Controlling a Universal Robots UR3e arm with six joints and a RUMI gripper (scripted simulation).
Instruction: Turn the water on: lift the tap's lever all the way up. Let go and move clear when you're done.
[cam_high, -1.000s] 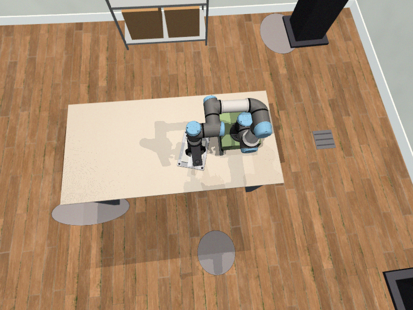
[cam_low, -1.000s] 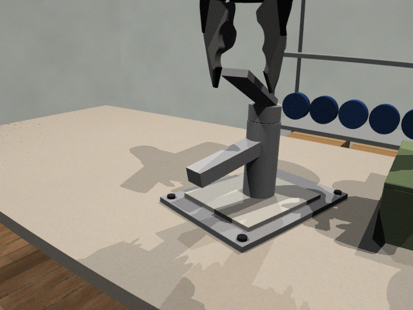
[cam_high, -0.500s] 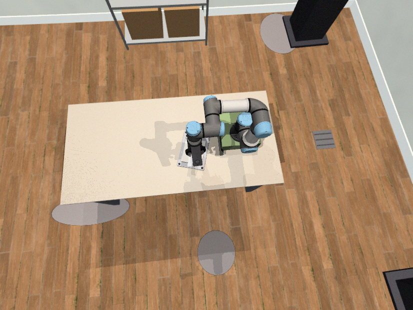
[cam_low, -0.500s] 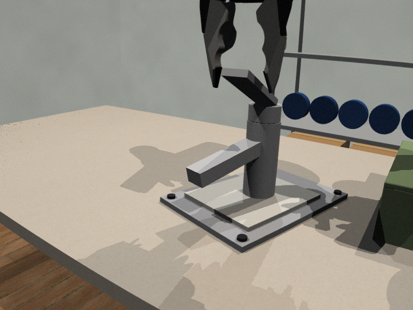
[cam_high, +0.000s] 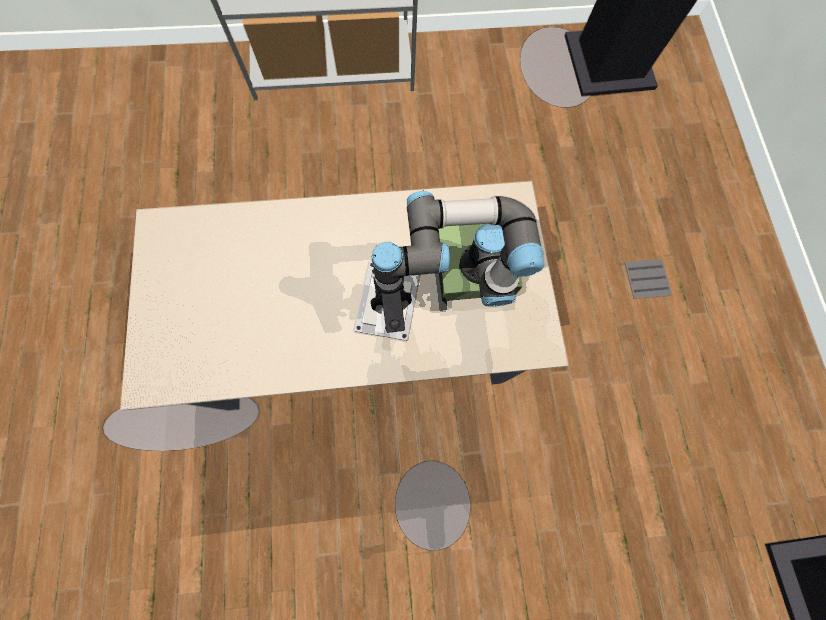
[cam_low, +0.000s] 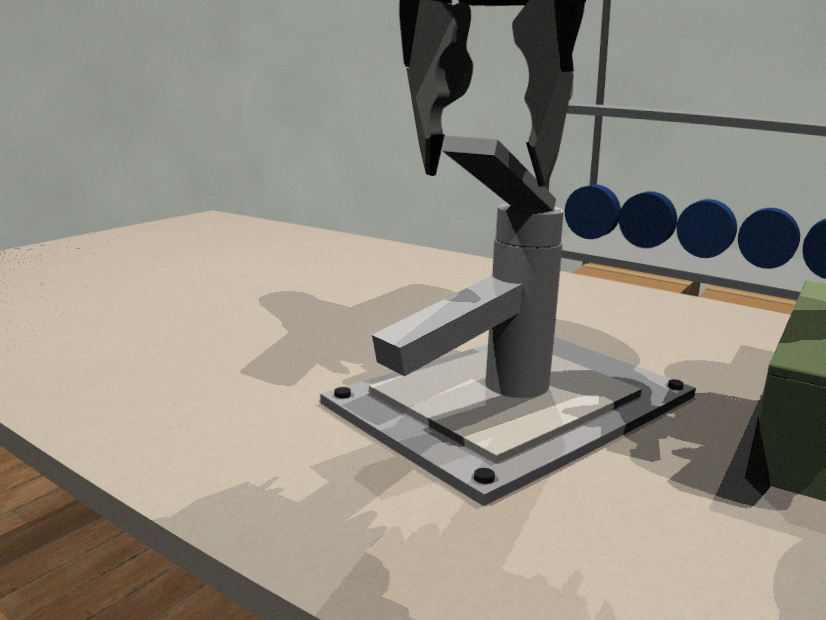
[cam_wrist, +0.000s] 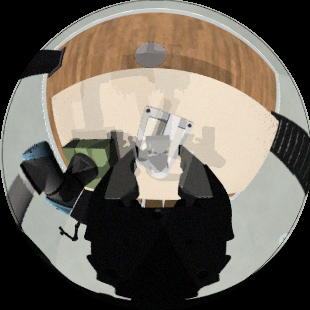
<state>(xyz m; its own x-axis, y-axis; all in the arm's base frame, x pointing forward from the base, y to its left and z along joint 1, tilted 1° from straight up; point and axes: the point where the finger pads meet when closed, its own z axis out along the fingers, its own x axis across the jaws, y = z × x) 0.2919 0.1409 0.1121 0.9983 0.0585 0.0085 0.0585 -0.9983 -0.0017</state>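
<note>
The grey tap (cam_low: 523, 313) stands on a square metal base plate (cam_low: 507, 417) on the beige table, its spout (cam_low: 447, 327) pointing to the front left. Its dark lever (cam_low: 497, 170) slants upward from the top of the tap. My gripper (cam_low: 487, 163) hangs over the tap, pointing down, with one finger on each side of the lever. The fingers stand open; there is a gap between the left fingertip and the lever. From above, my gripper (cam_high: 393, 313) covers the tap. In the wrist view the tap (cam_wrist: 157, 150) lies between my fingers.
A green block (cam_low: 797, 393) stands on the table right of the tap, under the arm's base (cam_high: 497, 266). A row of blue discs (cam_low: 700, 226) and a metal shelf frame (cam_high: 326, 43) stand behind the table. The table's front edge is near.
</note>
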